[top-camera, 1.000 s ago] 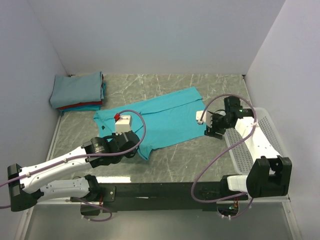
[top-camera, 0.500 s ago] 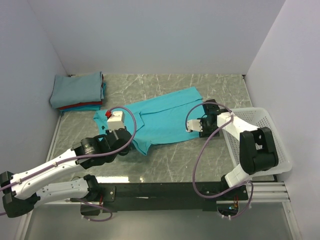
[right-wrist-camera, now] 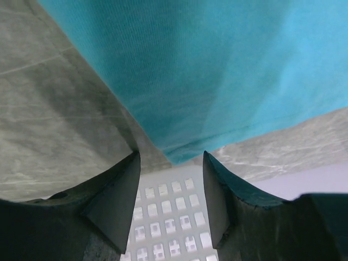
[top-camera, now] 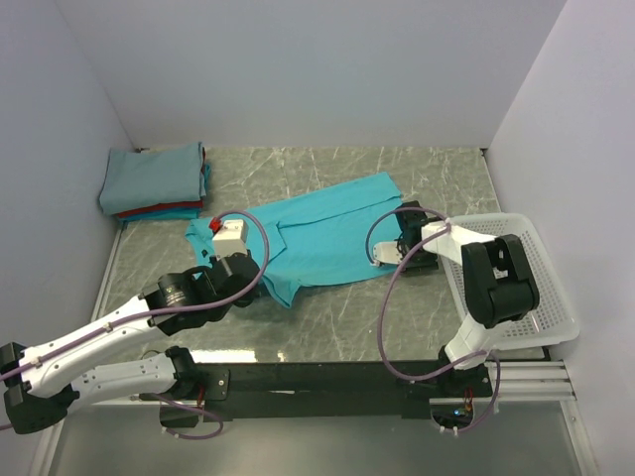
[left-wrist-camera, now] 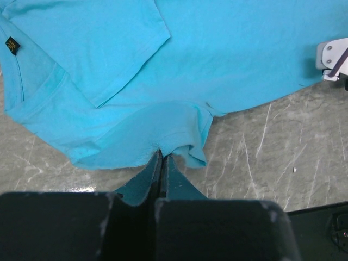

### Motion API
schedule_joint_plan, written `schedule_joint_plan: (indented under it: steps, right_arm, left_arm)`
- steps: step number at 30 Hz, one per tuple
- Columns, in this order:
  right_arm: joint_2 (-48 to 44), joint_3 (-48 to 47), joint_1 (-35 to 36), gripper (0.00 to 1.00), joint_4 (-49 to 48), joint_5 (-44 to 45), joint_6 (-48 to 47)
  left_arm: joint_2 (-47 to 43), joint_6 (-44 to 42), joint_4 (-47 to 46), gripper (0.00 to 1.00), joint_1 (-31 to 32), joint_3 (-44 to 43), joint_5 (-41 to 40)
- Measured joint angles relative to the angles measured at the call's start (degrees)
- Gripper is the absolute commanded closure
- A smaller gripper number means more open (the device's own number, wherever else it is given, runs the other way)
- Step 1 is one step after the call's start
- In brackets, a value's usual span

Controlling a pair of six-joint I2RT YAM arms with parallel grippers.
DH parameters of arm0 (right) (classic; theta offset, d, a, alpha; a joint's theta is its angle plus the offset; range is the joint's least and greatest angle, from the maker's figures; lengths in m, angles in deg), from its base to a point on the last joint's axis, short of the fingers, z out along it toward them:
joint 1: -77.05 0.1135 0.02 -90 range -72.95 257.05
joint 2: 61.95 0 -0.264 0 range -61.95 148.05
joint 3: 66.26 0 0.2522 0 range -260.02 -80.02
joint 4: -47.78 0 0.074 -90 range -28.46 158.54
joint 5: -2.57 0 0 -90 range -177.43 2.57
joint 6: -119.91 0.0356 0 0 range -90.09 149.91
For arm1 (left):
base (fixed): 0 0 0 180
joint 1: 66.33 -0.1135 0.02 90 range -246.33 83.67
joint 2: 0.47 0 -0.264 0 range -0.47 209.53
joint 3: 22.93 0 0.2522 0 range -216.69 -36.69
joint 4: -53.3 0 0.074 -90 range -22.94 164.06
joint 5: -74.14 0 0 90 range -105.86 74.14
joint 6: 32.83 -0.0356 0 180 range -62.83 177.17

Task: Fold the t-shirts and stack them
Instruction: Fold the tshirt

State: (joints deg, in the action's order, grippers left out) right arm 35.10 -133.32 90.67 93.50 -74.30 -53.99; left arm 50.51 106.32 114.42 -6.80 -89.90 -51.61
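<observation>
The turquoise t-shirt [top-camera: 327, 233] lies spread across the middle of the grey marbled worktop [top-camera: 347, 317], slanting from lower left up to the right. The left gripper [left-wrist-camera: 161, 157] is pinched together on a bunched fold at the shirt's lower sleeve edge. The right gripper [right-wrist-camera: 168, 163] sits at the shirt's right hem, fingers apart, with the hem corner at the gap. A stack of folded t-shirts [top-camera: 154, 178], grey-blue on top, fills the upper left corner. A white mesh basket [top-camera: 526, 297] stands at the right.
</observation>
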Motion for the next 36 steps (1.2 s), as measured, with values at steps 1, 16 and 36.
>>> schedule_joint_plan:
  steps: [1, 16, 36]
  right_arm:
    - [0.44, 0.0, 0.0, 0.45, -0.13, 0.26, -0.02]
    - [3.17, -1.11, 0.0, 0.76, -0.81, 2.82, -0.39]
    - [3.19, -7.93, 0.0, 1.0, 0.9, -0.94, 1.14]
  left_arm:
    - [-0.11, 0.0, -0.02, 1.0, -0.04, 0.11, 0.04]
    - [-0.35, -0.39, 0.13, 1.0, -0.68, 0.15, 0.13]
    - [-0.59, -1.77, 0.35, 1.0, -2.45, -0.2, 0.11]
